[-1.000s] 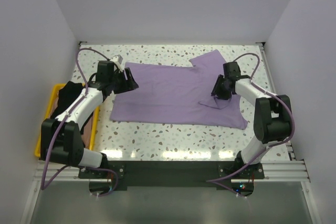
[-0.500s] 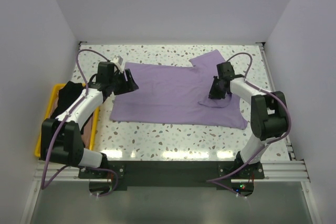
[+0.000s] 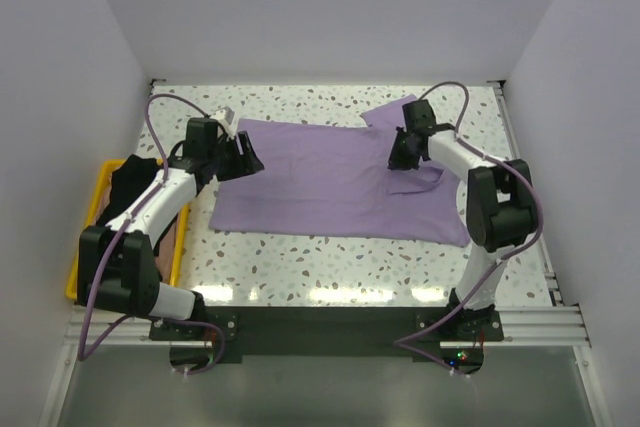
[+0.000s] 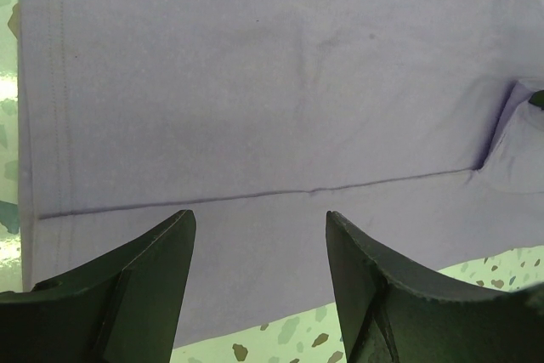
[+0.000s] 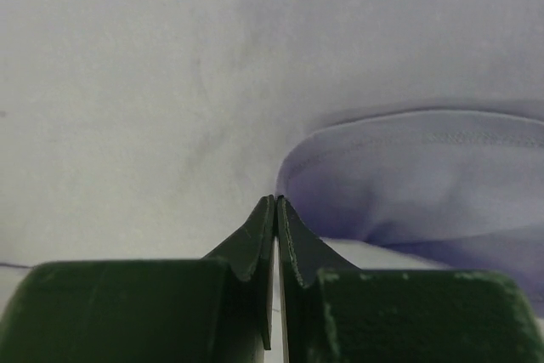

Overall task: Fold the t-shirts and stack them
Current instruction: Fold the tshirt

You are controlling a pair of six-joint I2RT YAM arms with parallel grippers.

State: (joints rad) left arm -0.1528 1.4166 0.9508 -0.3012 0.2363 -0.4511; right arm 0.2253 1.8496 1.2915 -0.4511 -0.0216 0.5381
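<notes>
Lavender purple short-sleeved fabric t-shirt [image 3: 320, 182] is lying spread out in the middle of your white speckled table [image 3: 300, 257], running lengthwise from left to right, with one sleeve pointing toward the far right corner. Your left gripper [image 3: 245, 157] is hovering at the shirt's left edge, and in its wrist view its black fingers [image 4: 153, 278] are standing wide apart above the stitched hem, gripping nothing. Your right gripper [image 3: 398, 159] is sitting on the right part of the shirt, near the far sleeve. Its wrist view is showing the dark green fingers [image 5: 255, 235] pressed together, tips meeting where a raised loop of hemmed cloth begins, so they are pinching the lavender fabric. Just right of that gripper, in the top view, a flap of the shirt is lying folded over onto the body. Your black fabric t-shirt [image 3: 125, 182] is resting crumpled in the yellow plastic crate [image 3: 72, 272] at the table's left side, draping over its far end, well apart from the lavender one.
</notes>
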